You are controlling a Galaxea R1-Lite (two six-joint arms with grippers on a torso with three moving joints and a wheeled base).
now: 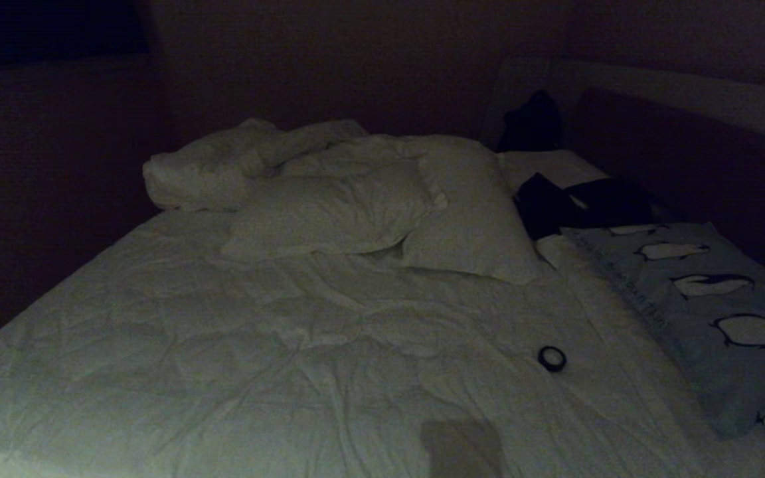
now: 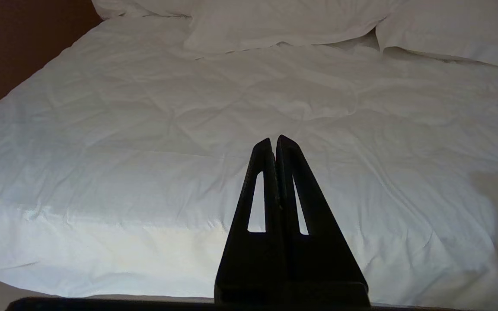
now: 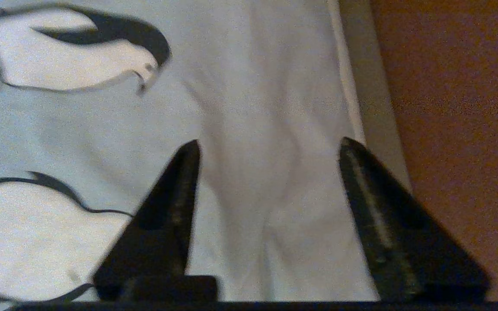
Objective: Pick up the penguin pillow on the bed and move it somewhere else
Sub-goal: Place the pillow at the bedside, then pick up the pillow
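Observation:
The penguin pillow (image 1: pixel 708 312), light blue-grey with black-and-white penguins, lies along the right edge of the bed (image 1: pixel 236 358). In the right wrist view its cloth (image 3: pixel 257 129) fills most of the picture, with a soft crease running between the fingers. My right gripper (image 3: pixel 270 147) hovers close over the pillow near its outer edge, jaws wide open with nothing clamped. It is outside the head view. My left gripper (image 2: pixel 274 140) is shut and empty, pointing over the white bedding (image 2: pixel 145 129).
Plain white pillows (image 1: pixel 369 206) and a rumpled duvet (image 1: pixel 223 159) lie at the head of the bed. Dark cloth items (image 1: pixel 575 202) sit by the headboard (image 1: pixel 688 146). A small black ring (image 1: pixel 552 358) rests on the bedding. The brown headboard stands beyond the pillow's edge.

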